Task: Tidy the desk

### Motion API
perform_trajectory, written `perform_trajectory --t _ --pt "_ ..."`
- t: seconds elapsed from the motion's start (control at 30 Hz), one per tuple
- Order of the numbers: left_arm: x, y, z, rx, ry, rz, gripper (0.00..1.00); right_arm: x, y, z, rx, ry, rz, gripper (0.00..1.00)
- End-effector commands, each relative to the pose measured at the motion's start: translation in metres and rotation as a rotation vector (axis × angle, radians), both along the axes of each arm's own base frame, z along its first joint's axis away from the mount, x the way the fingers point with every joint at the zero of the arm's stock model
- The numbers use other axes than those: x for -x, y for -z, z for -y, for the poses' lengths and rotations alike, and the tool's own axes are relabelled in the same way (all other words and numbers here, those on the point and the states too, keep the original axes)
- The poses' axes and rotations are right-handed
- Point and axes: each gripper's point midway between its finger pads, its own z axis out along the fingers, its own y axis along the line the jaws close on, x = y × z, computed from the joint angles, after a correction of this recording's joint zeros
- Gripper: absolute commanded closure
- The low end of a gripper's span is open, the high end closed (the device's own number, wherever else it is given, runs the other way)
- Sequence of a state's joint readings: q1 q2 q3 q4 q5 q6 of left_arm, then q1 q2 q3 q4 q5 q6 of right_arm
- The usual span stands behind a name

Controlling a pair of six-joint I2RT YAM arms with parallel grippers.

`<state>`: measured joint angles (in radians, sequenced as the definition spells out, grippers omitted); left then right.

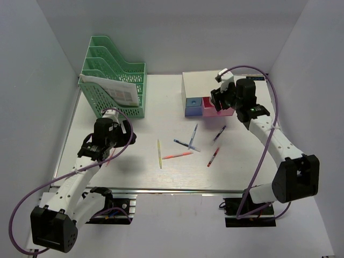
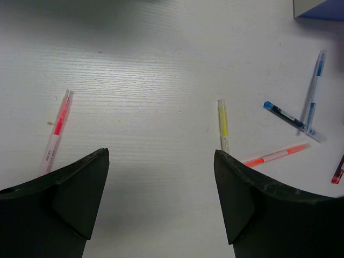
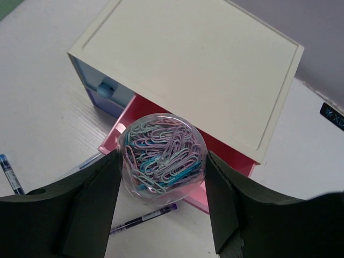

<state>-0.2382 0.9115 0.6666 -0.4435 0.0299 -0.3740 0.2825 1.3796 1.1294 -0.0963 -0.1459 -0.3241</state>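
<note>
My right gripper [image 3: 163, 159] is shut on a clear round tub of pastel paper clips [image 3: 161, 142]. It holds the tub above the pulled-out pink drawer [image 3: 236, 157] of the white drawer box [image 3: 199, 64]. The top view shows this gripper [image 1: 220, 102] at the box's front. My left gripper [image 2: 161, 161] hangs open over the white desk [image 1: 161, 107], with nothing between its fingers. A pink pen [image 2: 58, 129] lies just past its left finger and a yellow pen [image 2: 222, 121] just past its right finger.
Several pens lie mid-desk: yellow [image 1: 159, 153], orange [image 1: 177, 155], blue [image 1: 192, 135], purple [image 1: 219, 133] and red [image 1: 213, 157]. A green file rack [image 1: 115, 80] holding papers stands at the back left. The blue drawer [image 1: 192, 106] sits left of the pink one.
</note>
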Motion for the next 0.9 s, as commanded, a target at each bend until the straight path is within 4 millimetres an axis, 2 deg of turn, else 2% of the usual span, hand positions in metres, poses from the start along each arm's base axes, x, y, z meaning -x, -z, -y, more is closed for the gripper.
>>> perform_trajectory --t 0.0,0.13,0.17,0.5,0.63,0.87 --pt "0.002 -0.007 0.003 0.007 0.023 0.032 0.11 -0.017 -0.027 0.003 -0.035 0.028 0.088 1.00" --pt "0.001 -0.007 0.004 0.009 0.028 0.036 0.11 -0.023 -0.021 0.005 -0.030 0.018 0.063 1.00" --pt "0.001 -0.008 0.004 0.011 0.029 0.039 0.12 -0.024 -0.014 0.006 -0.025 0.018 0.038 1.00" --pt "0.002 -0.013 0.006 0.020 0.038 0.054 0.11 -0.034 -0.008 0.013 -0.008 0.029 0.015 1.00" --pt "0.002 -0.013 0.006 0.021 0.040 0.057 0.11 -0.036 0.000 0.016 0.010 0.036 -0.004 1.00" --pt "0.002 -0.016 0.007 0.025 0.042 0.065 0.12 -0.025 0.013 0.013 0.015 -0.007 -0.068 1.00"
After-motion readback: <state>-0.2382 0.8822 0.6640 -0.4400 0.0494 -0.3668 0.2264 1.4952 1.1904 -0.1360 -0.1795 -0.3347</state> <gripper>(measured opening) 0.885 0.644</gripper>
